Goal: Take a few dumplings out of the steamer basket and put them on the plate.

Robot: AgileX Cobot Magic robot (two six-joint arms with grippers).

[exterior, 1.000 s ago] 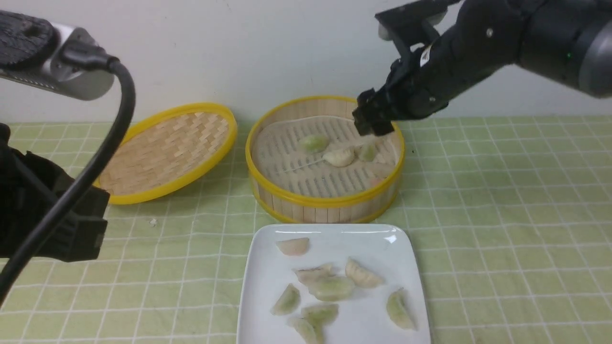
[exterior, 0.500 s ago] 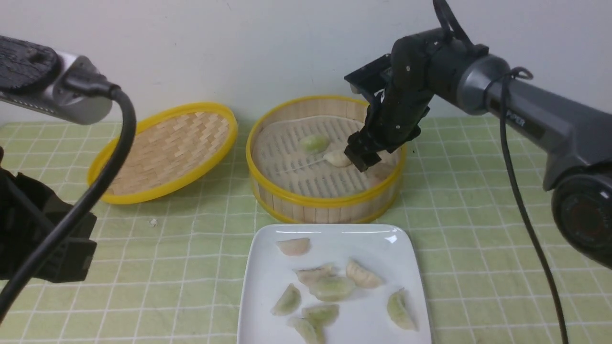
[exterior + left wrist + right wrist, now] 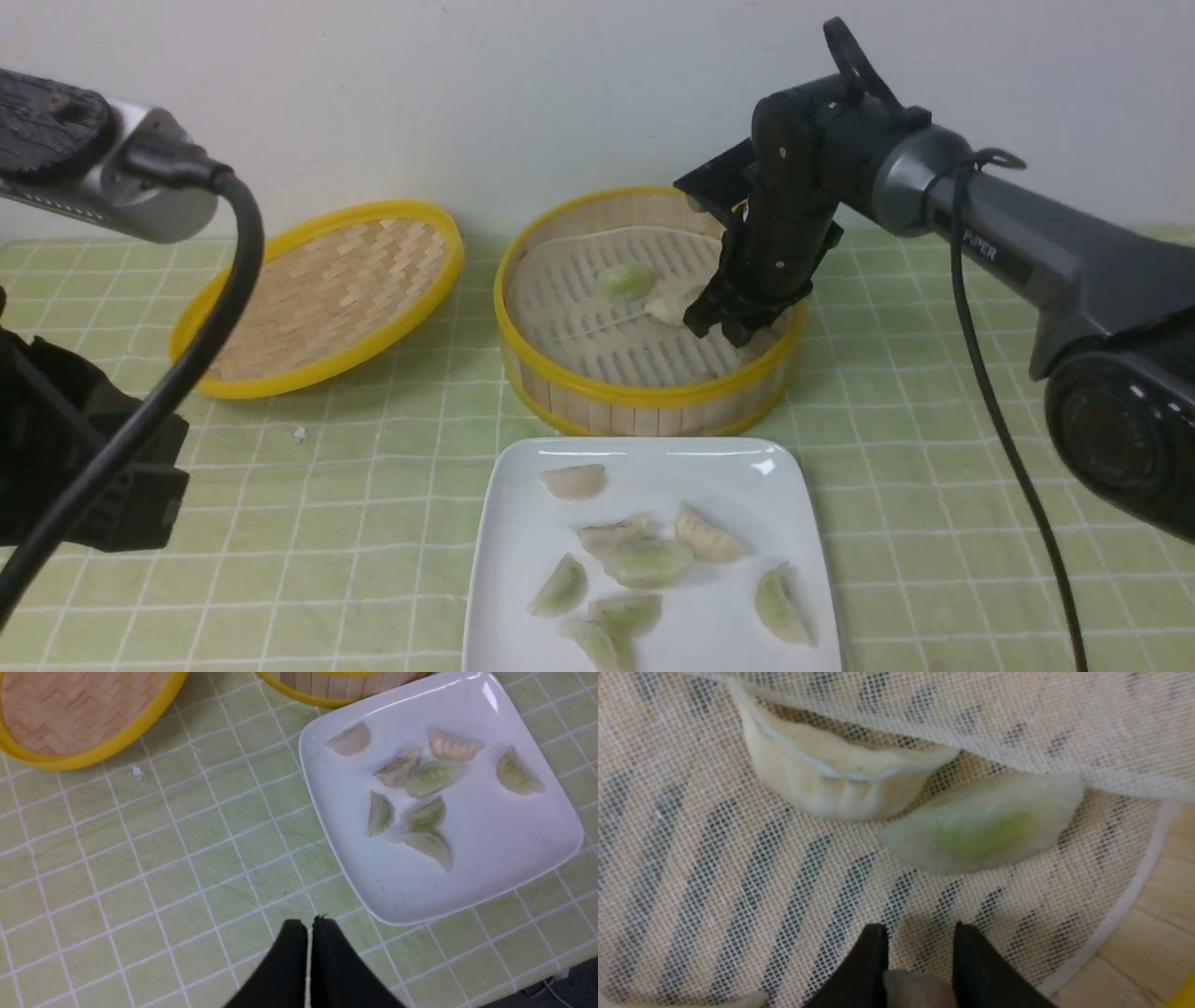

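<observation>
The steamer basket stands behind the plate. My right gripper is down inside the basket at its right side. In the right wrist view the right gripper is shut on a pinkish dumpling just above the mesh liner. A cream dumpling and a pale green dumpling lie just beyond it. The front view shows the cream dumpling and another green dumpling. Several dumplings lie on the plate. My left gripper is shut and empty over the cloth beside the plate.
The woven yellow-rimmed lid lies tilted to the left of the basket. A green checked cloth covers the table. A white crumb lies on it. A fold of the liner lies along the far side of the two dumplings. The basket wall is close by.
My right arm has swung down into the basket and lowered onto its right side. The basket has shifted a little to the right. The left arm has barely moved.
</observation>
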